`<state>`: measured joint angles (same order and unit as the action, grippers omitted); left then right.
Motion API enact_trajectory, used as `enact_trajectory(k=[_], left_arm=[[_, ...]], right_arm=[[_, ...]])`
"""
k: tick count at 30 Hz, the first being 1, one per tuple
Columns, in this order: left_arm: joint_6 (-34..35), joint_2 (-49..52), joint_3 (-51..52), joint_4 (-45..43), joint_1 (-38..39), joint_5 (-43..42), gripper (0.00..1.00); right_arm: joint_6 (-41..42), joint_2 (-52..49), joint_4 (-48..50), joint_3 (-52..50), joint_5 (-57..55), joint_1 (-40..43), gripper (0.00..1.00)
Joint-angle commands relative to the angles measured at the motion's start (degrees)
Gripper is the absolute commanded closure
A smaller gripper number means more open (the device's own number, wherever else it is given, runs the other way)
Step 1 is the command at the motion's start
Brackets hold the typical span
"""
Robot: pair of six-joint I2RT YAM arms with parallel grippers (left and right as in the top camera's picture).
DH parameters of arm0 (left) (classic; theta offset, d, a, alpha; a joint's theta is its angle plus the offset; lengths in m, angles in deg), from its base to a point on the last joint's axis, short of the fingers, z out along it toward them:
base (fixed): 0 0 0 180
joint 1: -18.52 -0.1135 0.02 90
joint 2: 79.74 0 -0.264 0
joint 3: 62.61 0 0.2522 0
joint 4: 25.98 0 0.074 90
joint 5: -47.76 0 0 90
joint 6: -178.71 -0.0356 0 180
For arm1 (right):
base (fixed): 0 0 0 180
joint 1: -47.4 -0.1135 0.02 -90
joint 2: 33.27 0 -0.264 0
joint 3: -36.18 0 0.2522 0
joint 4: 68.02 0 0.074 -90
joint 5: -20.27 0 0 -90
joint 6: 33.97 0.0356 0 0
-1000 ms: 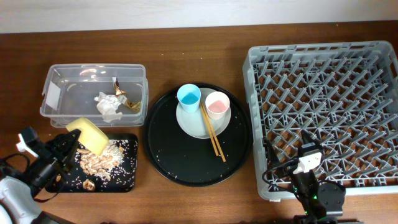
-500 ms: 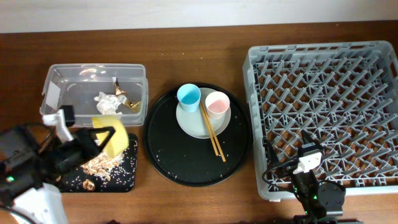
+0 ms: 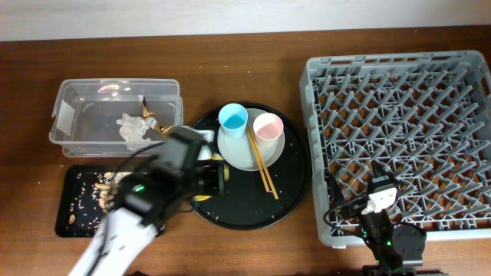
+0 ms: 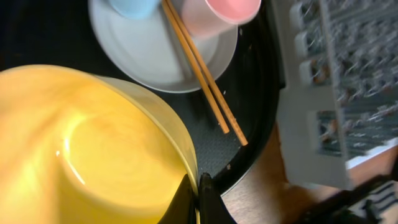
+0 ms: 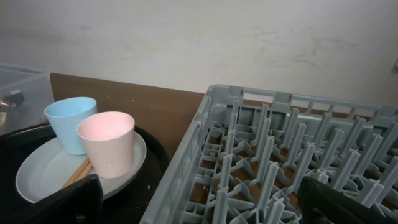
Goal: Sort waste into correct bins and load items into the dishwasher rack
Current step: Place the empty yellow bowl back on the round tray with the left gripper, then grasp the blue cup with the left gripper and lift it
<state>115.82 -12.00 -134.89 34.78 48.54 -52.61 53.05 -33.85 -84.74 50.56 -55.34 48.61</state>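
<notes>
Left hand [image 4: 200, 198] is clamped on the rim of the yellow bowl [image 4: 93, 149], which is tipped and fills the wrist view's lower left over the round tray [image 4: 214, 155]. Overhead, the arm mostly hides it. Right hand [image 5: 199, 208] gapes open.

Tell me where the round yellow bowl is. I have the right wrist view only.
Observer: The round yellow bowl is clamped by its rim in the left gripper, above the large round black tray.
Operator: Report the paper waste.
Observer: The crumpled white paper napkin and gold-brown wrapper lie in the clear plastic rectangular tub.
Operator: Report the food scraps.
Observer: The beige-brown food scraps lie in the shallow black rectangular tray.
</notes>
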Motion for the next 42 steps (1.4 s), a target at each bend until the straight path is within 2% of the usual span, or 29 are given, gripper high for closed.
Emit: enact_trajectory(k=[1,2,7,14,15,19,20,24,27,30,34,39,42], left_arm=[[2.4,8.6,-0.8,-2.4,5.1,3.2,1.0],[4.6,11.4,-0.8,-2.5,5.7,4.4,1.0],[4.6,18.6,-0.8,-4.4,7.2,4.4,1.0],[4.6,20.9,-0.8,-4.8,10.5,5.8,0.99],[4.6,20.9,-0.8,-4.0,10.7,5.8,0.94],[4.6,20.9,-0.8,-0.9,10.8,8.5,0.56],[4.6,20.9,-0.8,-0.9,10.8,8.5,0.55],[2.6,19.7,-4.6,1.4,10.1,10.4,0.54],[2.6,16.7,-11.6,7.5,7.6,19.5,0.54],[2.6,13.2,-14.9,8.5,4.6,24.2,0.54],[2.6,11.0,-15.1,7.5,0.2,24.2,0.53],[2.6,11.1,-15.1,6.8,-0.8,20.3,0.53],[2.6,11.1,-15.0,6.2,-0.8,20.6,0.54]], right_arm=[[0.5,0.4,-0.2,-0.3,-0.1,0.4,0.02],[0.5,0.4,-0.2,-0.3,-0.1,0.4,0.02],[0.5,0.4,-0.2,-0.3,-0.1,0.4,0.02],[0.5,0.4,-0.2,-0.3,-0.1,0.4,0.02],[0.5,0.4,-0.2,-0.3,-0.1,0.4,0.02],[0.5,0.4,-0.2,-0.3,-0.1,0.4,0.02],[0.5,0.4,-0.2,-0.3,-0.1,0.4,0.02],[0.5,0.4,-0.2,-0.3,-0.1,0.4,0.02],[0.5,0.4,-0.2,-0.3,-0.1,0.4,0.02],[0.5,0.4,-0.2,-0.3,-0.1,0.4,0.02],[0.5,0.4,-0.2,-0.3,-0.1,0.4,0.02],[0.5,0.4,-0.2,-0.3,-0.1,0.4,0.02],[0.5,0.4,-0.2,-0.3,-0.1,0.4,0.02]])
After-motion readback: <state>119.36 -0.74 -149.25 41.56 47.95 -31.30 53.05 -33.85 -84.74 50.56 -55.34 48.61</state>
